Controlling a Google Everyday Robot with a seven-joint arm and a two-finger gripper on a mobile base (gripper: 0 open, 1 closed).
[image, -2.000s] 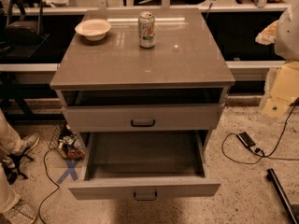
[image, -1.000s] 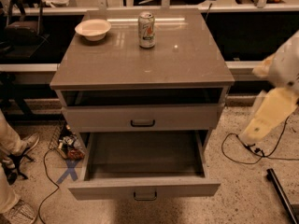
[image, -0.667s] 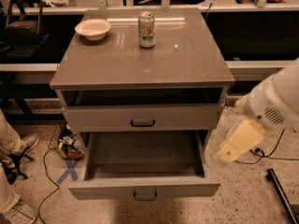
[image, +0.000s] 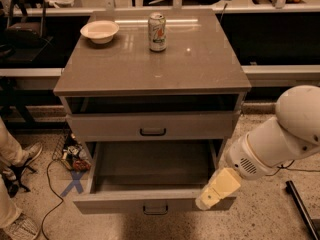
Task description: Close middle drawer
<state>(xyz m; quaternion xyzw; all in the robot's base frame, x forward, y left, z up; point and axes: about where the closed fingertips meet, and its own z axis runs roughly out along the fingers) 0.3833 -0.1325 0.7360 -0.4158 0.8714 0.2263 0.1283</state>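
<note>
The middle drawer (image: pixel 120 203) is pulled far out of the grey cabinet (image: pixel 150 69), and its inside (image: pixel 150 166) looks empty. Its small dark loop handle (image: pixel 155 210) sits at the centre of the flat front. The drawer front above it (image: pixel 110 126) is shut. The lowest drawer is hidden under the open one. My gripper (image: pixel 209 200) is at the end of the white arm (image: pixel 280 134). It hangs low at the front right corner of the open drawer, overlapping the right end of its front.
A white bowl (image: pixel 100 31) and a drink can (image: pixel 157 32) stand on the cabinet top. A person's legs and shoes (image: pixel 15 164) are at the left. Cables and clutter (image: pixel 74 156) lie on the floor left of the cabinet. A dark bar (image: pixel 300 204) lies at the right.
My arm has swung from the right edge of the view down and left, bringing the gripper to the open drawer's front right corner. The drawer has not moved.
</note>
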